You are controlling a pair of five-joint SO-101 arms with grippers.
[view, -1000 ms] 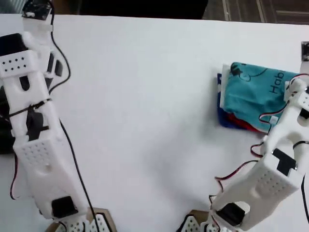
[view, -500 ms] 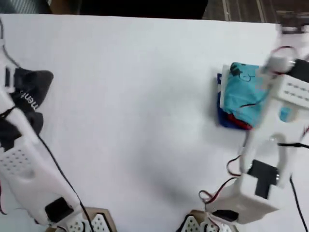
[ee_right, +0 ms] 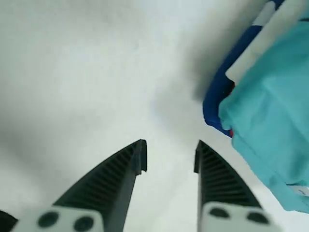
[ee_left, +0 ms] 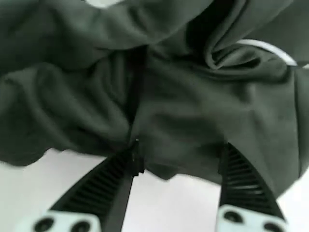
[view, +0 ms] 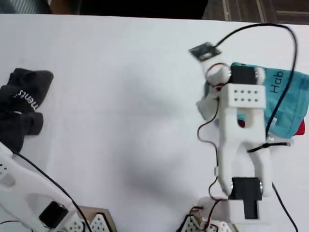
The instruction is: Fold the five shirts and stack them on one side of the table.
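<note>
The stack [view: 289, 113] sits hard by the table's [view: 130, 96] right side, a teal shirt [view: 282, 99] on top with blue, white and red layers showing under it. Across from the stack lies a broad bare stretch of tabletop that runs all the way to the dark shirt [view: 21, 104], which lies crumpled and unfolded at the opposite side, well apart from the stack. Beyond the stack, bare white surface continues to the table's far edge.

The right arm [view: 241, 125] stretches out from its base near the front edge and lies over the stack's inner half. The right gripper [ee_right: 169, 157] points down at bare table just beside the stack's blue edge. Its fingers are moderately parted and hold nothing.

The left arm [view: 24, 193] slants out from its base at the front edge, on the far side from the stack. The left gripper [ee_left: 178, 159] is at the dark shirt's hem. Its fingers are spread wide with their tips against the cloth, and nothing is clamped between them.
</note>
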